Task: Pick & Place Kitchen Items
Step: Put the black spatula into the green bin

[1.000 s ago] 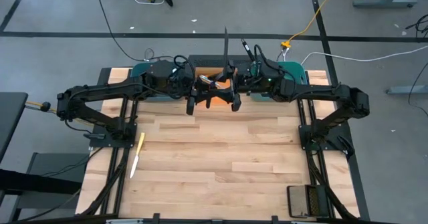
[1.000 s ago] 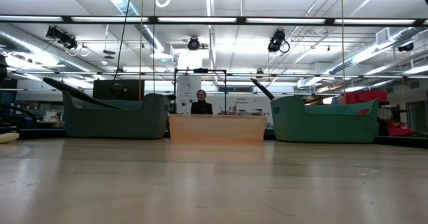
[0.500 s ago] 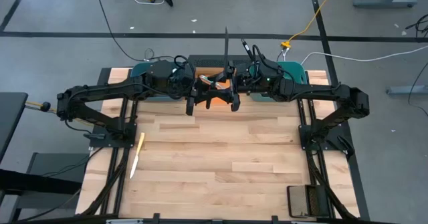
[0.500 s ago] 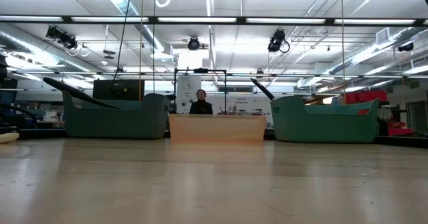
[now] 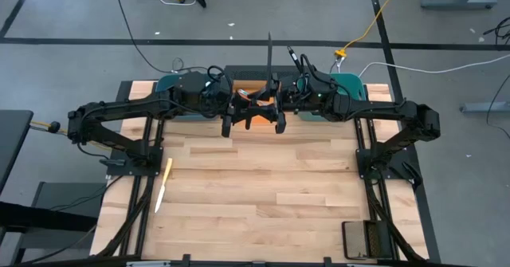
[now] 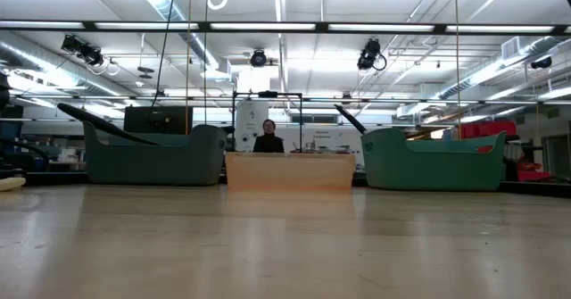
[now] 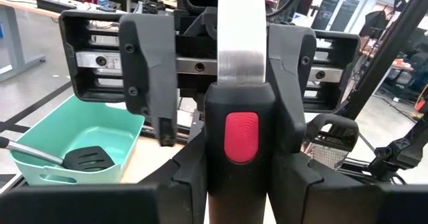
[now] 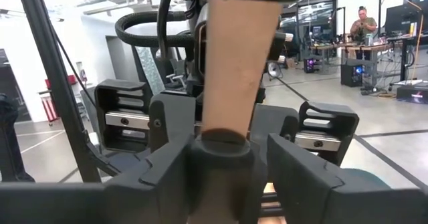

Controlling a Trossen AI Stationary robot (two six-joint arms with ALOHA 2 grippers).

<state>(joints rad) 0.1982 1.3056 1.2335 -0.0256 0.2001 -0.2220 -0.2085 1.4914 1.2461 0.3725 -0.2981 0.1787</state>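
Note:
A knife (image 5: 269, 56) with a black handle, a red spot and a silver blade (image 7: 242, 30) stands upright, blade up, high over the orange bin (image 5: 259, 117) at the table's far edge. My left gripper (image 7: 241, 184) is shut on its handle. My right gripper (image 8: 224, 174) faces it from the table's right, open. Its fingers (image 7: 150, 77) stand on either side of the knife, beside the upper part of the handle. A gap shows beside the blade. A yellow-handled knife (image 5: 163, 183) lies flat on the table at the near left. My left gripper pinches the knife's black handle (image 7: 241, 134) between its two fingers. They come level from the table's left and lie across the handle. The knife stands upright with its blade up, lifted clear above the orange bin.
Two teal bins (image 6: 156, 156) (image 6: 433, 161) flank the orange bin (image 6: 290, 170) along the far edge, with dark utensil handles sticking out of them. A black slotted spatula (image 7: 87, 158) lies in the right one. Bare wood covers the table's middle and near part.

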